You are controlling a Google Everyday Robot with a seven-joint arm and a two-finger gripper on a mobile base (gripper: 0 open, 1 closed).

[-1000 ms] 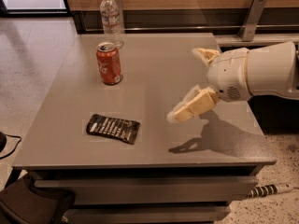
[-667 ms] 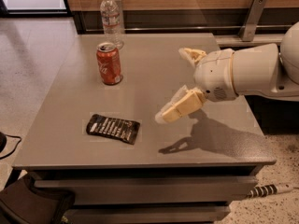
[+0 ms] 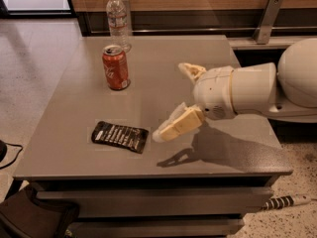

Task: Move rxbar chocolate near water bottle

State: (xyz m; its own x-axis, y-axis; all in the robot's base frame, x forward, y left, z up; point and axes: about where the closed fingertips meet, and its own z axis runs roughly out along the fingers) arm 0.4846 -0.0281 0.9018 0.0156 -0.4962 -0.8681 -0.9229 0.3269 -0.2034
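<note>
Hanging over the right half of the grey table (image 3: pixel 163 58), the gripper (image 3: pixel 171 101) sits at the end of a thick white arm (image 3: pixel 247 88) that enters from the right edge of the scene. Its two tan fingers are spread wide apart, with nothing between them. The far finger (image 3: pixel 190 71) points up and to the left, and the near finger (image 3: pixel 179 125) slants down and to the left. The tip of the near finger lies just right of the snack bar (image 3: pixel 120 136) but apart from it. It seems to hover just above the tabletop rather than rest on it, though that is hard to judge from this angle. Its shadow (image 3: pixel 176 157) falls on the table nearer the front edge.

The snack bar lies flat on the near left part of the table, its black wrapper facing up with white lettering. A red soda can (image 3: pixel 115 67) stands upright farther back on the left. The water bottle (image 3: pixel 118 20) stands upright beyond the can at the far edge of the table, well apart from the snack bar.
</note>
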